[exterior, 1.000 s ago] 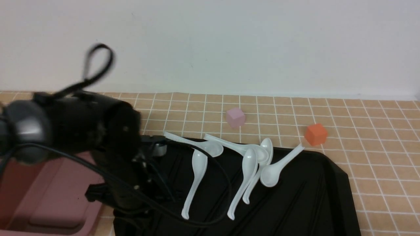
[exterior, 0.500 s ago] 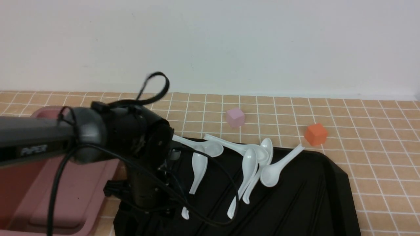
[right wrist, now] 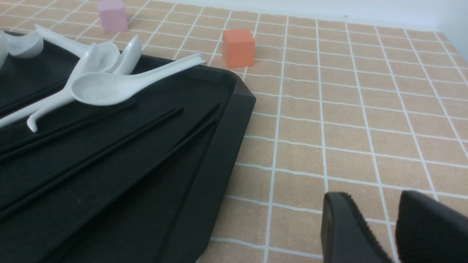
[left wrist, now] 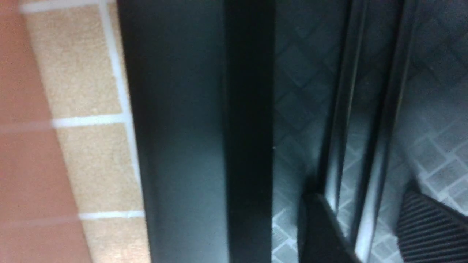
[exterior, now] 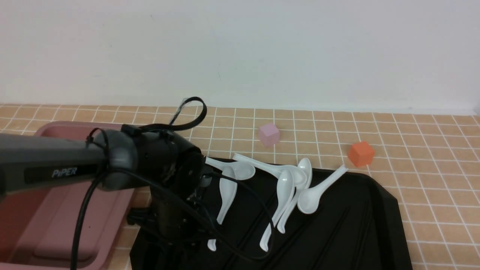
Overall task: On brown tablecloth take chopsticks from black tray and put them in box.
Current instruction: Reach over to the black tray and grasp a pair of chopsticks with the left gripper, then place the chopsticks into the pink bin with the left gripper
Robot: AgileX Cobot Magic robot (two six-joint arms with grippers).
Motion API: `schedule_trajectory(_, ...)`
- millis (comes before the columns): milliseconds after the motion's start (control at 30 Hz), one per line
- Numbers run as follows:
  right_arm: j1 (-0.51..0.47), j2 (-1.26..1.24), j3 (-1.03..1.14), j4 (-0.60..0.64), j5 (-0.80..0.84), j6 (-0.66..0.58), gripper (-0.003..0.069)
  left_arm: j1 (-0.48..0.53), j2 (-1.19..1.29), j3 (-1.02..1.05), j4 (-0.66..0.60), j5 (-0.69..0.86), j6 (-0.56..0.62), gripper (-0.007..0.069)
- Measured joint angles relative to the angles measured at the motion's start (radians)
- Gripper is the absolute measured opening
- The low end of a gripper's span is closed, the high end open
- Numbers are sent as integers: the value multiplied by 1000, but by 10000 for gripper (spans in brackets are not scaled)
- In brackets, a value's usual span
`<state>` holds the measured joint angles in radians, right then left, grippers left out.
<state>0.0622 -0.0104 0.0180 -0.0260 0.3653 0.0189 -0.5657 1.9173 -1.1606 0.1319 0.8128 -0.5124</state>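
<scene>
Black glossy plastic with a low rim made up the black tray (exterior: 375,240), which lay on the brown tablecloth (exterior: 431,168). It held the chopsticks (left wrist: 342,109), lying flat along its floor in loose parallel lines. A scatter of white spoons (exterior: 308,200) lay across its far half, and one spoon's handle overhung the far rim toward an orange cube (exterior: 360,153). Left of the tray sat the box (exterior: 75,127). What showed of its inside was plain pink floor, the rest hidden behind the left arm (exterior: 56,168). A narrow strip of cloth separated box and tray.

The left gripper (left wrist: 362,193) was low over the tray's left side, just inside the rim. Its fingers were spread, with two chopsticks running between them. One finger looked to touch the nearer stick, while the other stood clear. The right gripper (right wrist: 378,204) hung over cloth beside the tray's right rim, fingers slightly parted and gripping nothing. Wide tablecloth stretched to the right of the tray, and a pink cube (exterior: 269,134) stood beyond its far edge.
</scene>
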Motion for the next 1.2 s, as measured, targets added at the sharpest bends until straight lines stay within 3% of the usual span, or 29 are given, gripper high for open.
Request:
schedule_trajectory(233, 0, 0, 0, 0, 0, 0, 239, -4, 12, -10, -25, 3, -1, 102)
schedule_trajectory(533, 0, 0, 0, 0, 0, 0, 239, -4, -49, -17, -37, 71, -20, 108)
schedule_trajectory(833, 0, 0, 0, 0, 0, 0, 239, 13, -338, -161, -29, 235, -15, 108)
schedule_trajectory(933, 0, 0, 0, 0, 0, 0, 239, 85, -412, -197, -14, 287, 26, 108)
schedule_trajectory(1067, 0, 0, 0, 0, 0, 0, 239, 282, -455, -177, -8, 343, 121, 108)
schedule_trajectory(1200, 0, 0, 0, 0, 0, 0, 239, 489, -442, -63, -54, 243, 184, 108)
